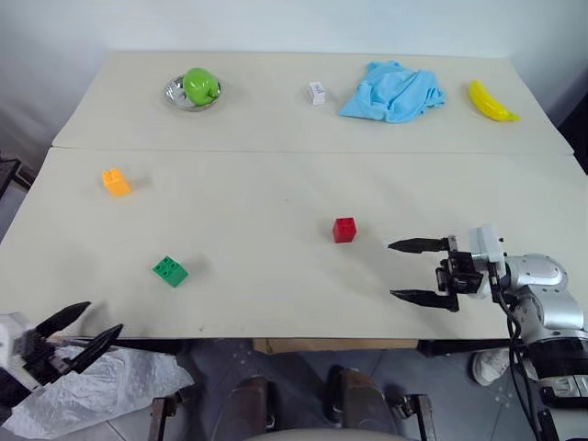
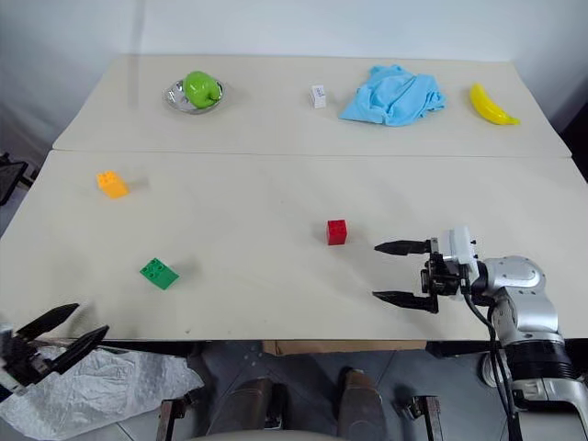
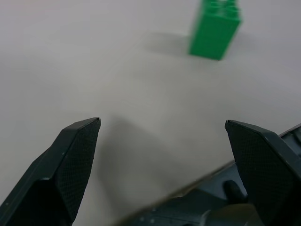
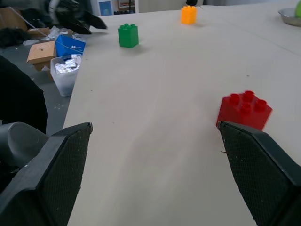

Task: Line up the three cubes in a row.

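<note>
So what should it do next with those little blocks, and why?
Probably bring the open left gripper in over the green block and pick it up. The green, orange and red blocks lie scattered, no row yet, and green sits nearest that gripper; the right gripper is open and empty.

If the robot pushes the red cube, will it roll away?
Probably not. The red cube sits on a flat face on the table, so it should slide rather than roll. It looks like hard, stiff plastic, likely light. Its studs might help the right end effector grip.
</note>
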{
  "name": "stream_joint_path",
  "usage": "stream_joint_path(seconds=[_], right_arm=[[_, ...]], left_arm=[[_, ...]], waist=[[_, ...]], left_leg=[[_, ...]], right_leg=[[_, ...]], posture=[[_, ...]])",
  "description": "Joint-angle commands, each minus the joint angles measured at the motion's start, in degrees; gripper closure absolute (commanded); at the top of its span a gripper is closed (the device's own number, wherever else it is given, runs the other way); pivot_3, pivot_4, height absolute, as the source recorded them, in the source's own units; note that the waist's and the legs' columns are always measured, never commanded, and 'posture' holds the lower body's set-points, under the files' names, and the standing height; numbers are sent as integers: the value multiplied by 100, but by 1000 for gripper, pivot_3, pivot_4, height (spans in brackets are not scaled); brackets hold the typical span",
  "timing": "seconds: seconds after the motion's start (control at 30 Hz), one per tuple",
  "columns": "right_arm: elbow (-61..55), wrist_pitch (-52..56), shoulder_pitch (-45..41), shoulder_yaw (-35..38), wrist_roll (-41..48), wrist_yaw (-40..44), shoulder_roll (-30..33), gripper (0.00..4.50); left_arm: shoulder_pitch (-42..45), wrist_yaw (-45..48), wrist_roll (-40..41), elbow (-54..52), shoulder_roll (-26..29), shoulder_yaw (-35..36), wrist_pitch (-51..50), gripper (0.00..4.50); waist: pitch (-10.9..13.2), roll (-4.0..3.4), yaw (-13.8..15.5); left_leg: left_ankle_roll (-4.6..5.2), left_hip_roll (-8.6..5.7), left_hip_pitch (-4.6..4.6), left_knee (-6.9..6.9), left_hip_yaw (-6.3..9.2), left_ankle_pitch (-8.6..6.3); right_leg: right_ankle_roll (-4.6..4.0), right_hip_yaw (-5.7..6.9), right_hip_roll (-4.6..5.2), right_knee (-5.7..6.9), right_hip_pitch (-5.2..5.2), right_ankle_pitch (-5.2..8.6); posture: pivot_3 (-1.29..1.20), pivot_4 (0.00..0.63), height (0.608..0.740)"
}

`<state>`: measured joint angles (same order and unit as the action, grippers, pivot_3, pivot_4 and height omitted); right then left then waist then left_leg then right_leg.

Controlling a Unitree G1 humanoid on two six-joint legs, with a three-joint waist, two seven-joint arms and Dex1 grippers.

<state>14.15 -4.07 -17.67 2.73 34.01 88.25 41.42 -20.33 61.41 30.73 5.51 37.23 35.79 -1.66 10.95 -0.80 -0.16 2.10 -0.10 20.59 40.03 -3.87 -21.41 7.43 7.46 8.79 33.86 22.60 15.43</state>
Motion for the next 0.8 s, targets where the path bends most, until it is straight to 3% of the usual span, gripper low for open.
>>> stream_joint_path(seconds=[0.03,0.27,0.4,0.63,0.8], right_arm=[[-207,52,-111,141,112,344,75,22],[-268,178,-124,129,23,229,135,22],[-343,233,-121,155,1,94,108,0],[-494,173,119,327,-42,-183,47,0],[-906,325,517,546,71,-467,45,0]], left_arm=[[315,-174,-67,-395,7,-226,113,0],[1147,-639,-345,-165,-350,-938,210,0],[1306,-574,-420,15,-410,-1188,304,865],[1841,-383,-326,-90,-202,-1397,194,3000],[3327,659,-253,111,270,-2269,-349,3024]], waist=[[-1,0,-5],[-2,-2,-10],[-2,-1,-10],[-2,1,77],[-3,0,165]], left_leg=[[-8,5,0,-1,0,-5],[22,5,2,-7,-1,1],[33,1,2,-6,-15,-4],[39,-3,2,3,-6,-2],[41,-9,4,7,-5,0]], right_leg=[[-4,-3,-1,2,0,-1],[-10,20,-31,8,-1,-1],[-10,18,-41,7,0,-1],[-8,24,-33,7,-8,-2],[-5,25,-33,12,-8,-3]], posture=[[0,150,740],[0,150,740],[0,150,740],[0,150,740],[0,150,740]])
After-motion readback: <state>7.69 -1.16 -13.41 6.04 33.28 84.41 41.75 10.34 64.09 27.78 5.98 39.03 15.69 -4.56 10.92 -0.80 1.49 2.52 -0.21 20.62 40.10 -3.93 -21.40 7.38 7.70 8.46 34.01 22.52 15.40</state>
